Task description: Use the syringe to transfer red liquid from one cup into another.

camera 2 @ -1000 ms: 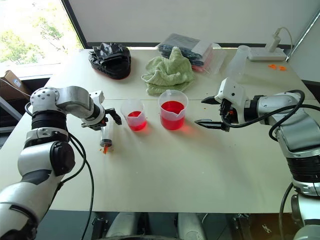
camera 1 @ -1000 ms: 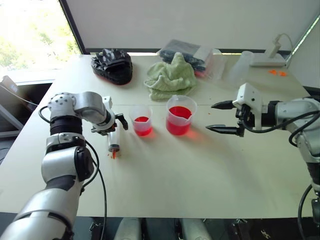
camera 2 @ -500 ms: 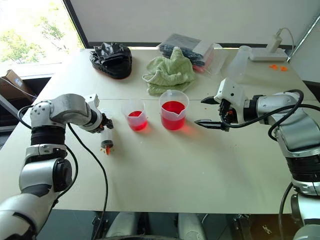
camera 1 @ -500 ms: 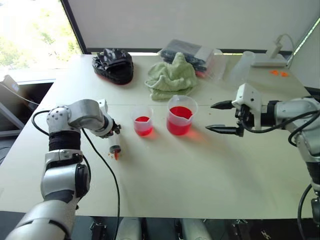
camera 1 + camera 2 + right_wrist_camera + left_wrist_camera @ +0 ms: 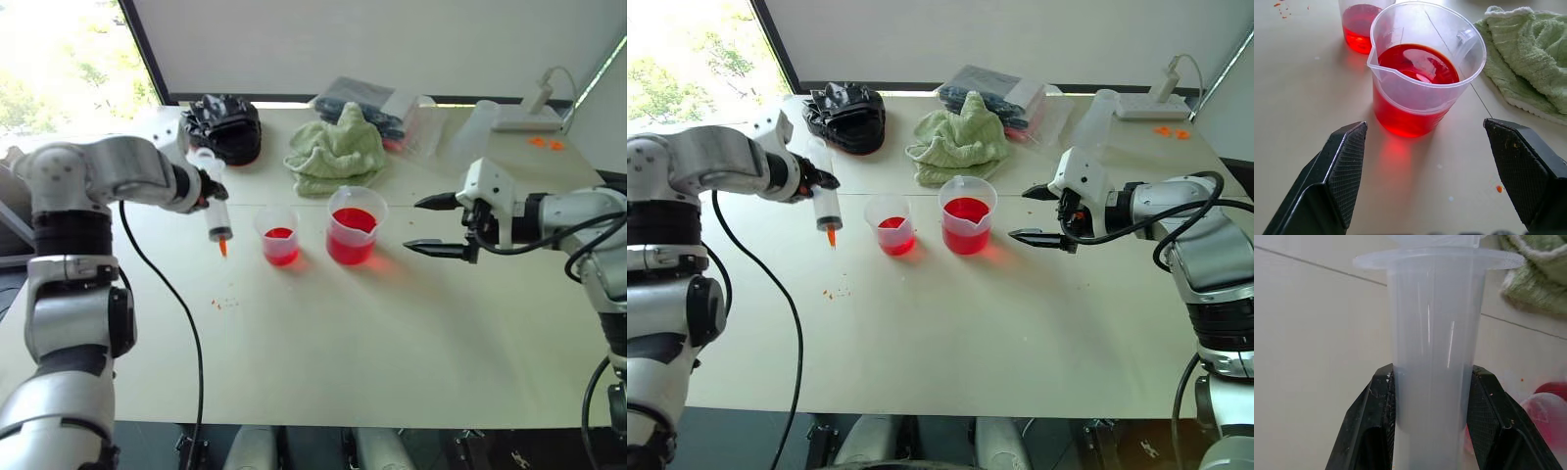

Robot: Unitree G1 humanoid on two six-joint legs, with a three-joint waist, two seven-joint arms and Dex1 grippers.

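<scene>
L fingers: clamped on syringe barrel, one black pad each side.
L gripper: up off worktop, just in front of black bundle.
Syringe: held near upright, flange up, orange tip down, hanging in air; to robot's left of sm cup, apart from it.
R fingers: wide apart, nothing between them.
R gripper: above worktop, to robot's right of beaker, pointing at it, not touching.
Beaker: upright mid-worktop, pouring lip toward robot, red liquid roughly half up.
Sm cup: upright, just beside beaker on robot's left, not touching; shallow red liquid at bottom.
Worktop: pale, few orange-red specks near front-left of cups.
Green cloth: crumpled, behind beaker.
Black bundle: far left-rear of worktop.
Plastic bag: dark contents, behind cloth.
White device w/ cable: far right-rear corner.
</scene>
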